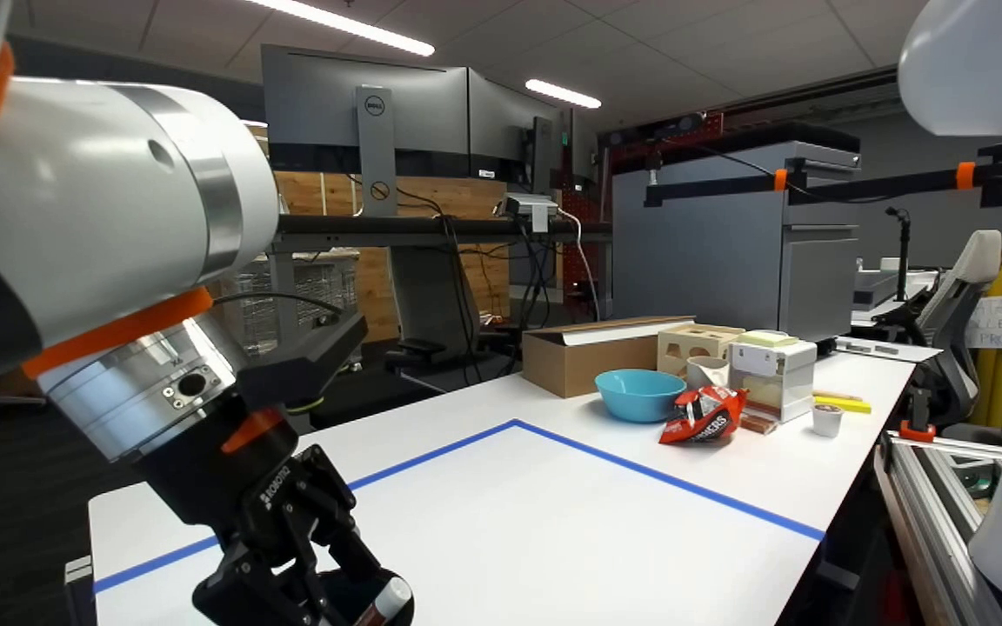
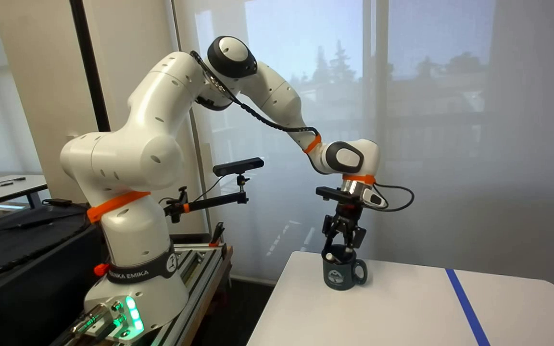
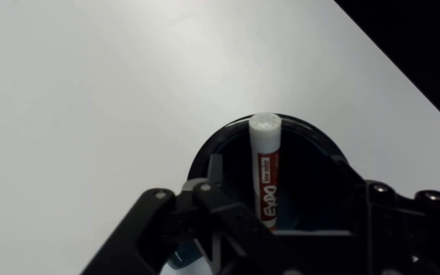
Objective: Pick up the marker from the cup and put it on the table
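Observation:
The marker [image 3: 266,168] is white with a red label and leans inside the cup, its white end at the far rim. That end also shows in both exterior views [image 1: 391,598] [image 2: 330,257]. The cup [image 2: 338,279] is a dark mug with a handle, upright on the white table [image 2: 402,312]; its rim [image 3: 315,135] shows in the wrist view. My gripper [image 3: 279,164] points down into the cup's mouth, open, one finger on each side of the marker, with gaps to it. The gripper also shows in an exterior view [image 2: 338,247]. The marker's lower end is hidden.
Blue tape [image 1: 675,478] marks the table. A blue bowl [image 1: 640,396], a red bag [image 1: 704,416], a cardboard box [image 1: 584,358] and a white container [image 1: 779,378] stand at the table's far end. A table edge runs close to the cup in the wrist view.

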Robot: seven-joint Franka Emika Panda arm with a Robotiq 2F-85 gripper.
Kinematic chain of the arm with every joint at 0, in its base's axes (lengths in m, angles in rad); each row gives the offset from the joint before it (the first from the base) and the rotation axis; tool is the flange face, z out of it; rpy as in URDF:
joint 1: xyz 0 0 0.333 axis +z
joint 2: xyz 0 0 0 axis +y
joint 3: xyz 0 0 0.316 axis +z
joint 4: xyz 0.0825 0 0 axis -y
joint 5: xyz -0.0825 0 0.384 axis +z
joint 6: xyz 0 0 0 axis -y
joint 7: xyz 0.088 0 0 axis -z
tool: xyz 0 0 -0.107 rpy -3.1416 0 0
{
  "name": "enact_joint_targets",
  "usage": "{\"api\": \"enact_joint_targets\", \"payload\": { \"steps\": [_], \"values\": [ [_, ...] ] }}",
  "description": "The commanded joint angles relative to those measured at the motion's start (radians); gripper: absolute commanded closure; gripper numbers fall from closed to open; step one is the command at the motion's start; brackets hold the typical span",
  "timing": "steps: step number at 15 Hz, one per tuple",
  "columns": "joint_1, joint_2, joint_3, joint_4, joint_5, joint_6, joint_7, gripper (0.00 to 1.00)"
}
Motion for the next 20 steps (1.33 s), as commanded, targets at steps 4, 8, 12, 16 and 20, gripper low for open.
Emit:
{"api": "enact_joint_targets", "payload": {
  "steps": [4,8,12,16,20],
  "values": [
    [-0.013,-0.046,0.010,0.049,0.020,-0.031,-0.008,0.41],
    [-0.014,-0.058,0.017,0.059,0.020,-0.032,-0.008,0.42],
    [-0.015,-0.070,0.021,0.067,0.020,-0.034,-0.006,0.45],
    [-0.019,-0.081,0.022,0.079,0.021,-0.038,-0.005,0.51],
    [-0.022,-0.086,0.024,0.090,0.021,-0.043,-0.006,0.81]
  ]
}}
